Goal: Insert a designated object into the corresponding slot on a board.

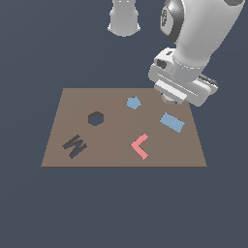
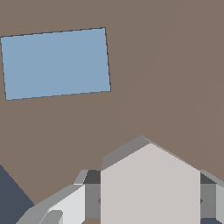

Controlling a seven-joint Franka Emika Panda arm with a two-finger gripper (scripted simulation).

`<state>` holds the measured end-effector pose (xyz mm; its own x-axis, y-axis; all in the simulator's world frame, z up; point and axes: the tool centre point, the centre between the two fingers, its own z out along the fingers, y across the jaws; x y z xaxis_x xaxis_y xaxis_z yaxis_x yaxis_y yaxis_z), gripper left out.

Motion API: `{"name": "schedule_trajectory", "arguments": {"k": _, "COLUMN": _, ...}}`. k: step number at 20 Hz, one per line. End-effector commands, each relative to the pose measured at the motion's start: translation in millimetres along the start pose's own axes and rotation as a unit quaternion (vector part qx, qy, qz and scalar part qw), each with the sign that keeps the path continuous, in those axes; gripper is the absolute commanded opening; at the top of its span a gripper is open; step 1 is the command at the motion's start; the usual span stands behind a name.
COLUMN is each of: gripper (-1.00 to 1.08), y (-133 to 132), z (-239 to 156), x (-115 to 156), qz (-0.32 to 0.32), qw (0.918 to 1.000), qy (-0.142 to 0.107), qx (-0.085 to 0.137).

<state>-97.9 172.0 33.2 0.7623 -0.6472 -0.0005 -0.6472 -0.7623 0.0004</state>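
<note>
Hexagonal block (image 2: 148, 188) — clamped between end effector (image 2: 148, 201) fingers.

The claw (image 1: 170, 98) hangs over the board's (image 1: 116, 155) far corner on the exterior view's right, with the hexagonal block (image 2: 150, 183) between its fingers. Just nearer the camera than the claw lies the rectangle (image 1: 172, 122); in the wrist view the rectangle (image 2: 56, 63) sits on the board (image 2: 166, 78) close beside the block. The pentagon (image 1: 133, 102) lies just toward the exterior view's left of the claw. The L-shaped piece (image 1: 140, 146) lies nearer and leftward. The hexagon slot (image 1: 96, 118) is well apart leftward, and the W-shaped recess (image 1: 74, 145) is farthest, near the board's near left corner.
</note>
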Motion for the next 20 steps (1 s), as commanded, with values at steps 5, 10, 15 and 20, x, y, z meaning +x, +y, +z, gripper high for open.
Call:
{"name": "schedule_trajectory", "arguments": {"k": 5, "gripper": -1.0, "y": 9.8, "z": -0.4, "x": 6.9, "qz": -0.015, "qw": 0.9999, "qy": 0.0, "qx": 0.0}}
{"name": "schedule_trajectory", "arguments": {"k": 10, "gripper": -1.0, "y": 24.6, "z": -0.9, "x": 17.9, "qz": -0.039, "qw": 0.9992, "qy": 0.0, "qx": 0.0}}
{"name": "schedule_trajectory", "arguments": {"k": 15, "gripper": -1.0, "y": 44.5, "z": -1.6, "x": 34.8, "qz": -0.074, "qw": 0.9973, "qy": 0.0, "qx": 0.0}}
{"name": "schedule_trajectory", "arguments": {"k": 20, "gripper": -1.0, "y": 68.3, "z": -2.4, "x": 58.8, "qz": -0.117, "qw": 0.9931, "qy": 0.0, "qx": 0.0}}
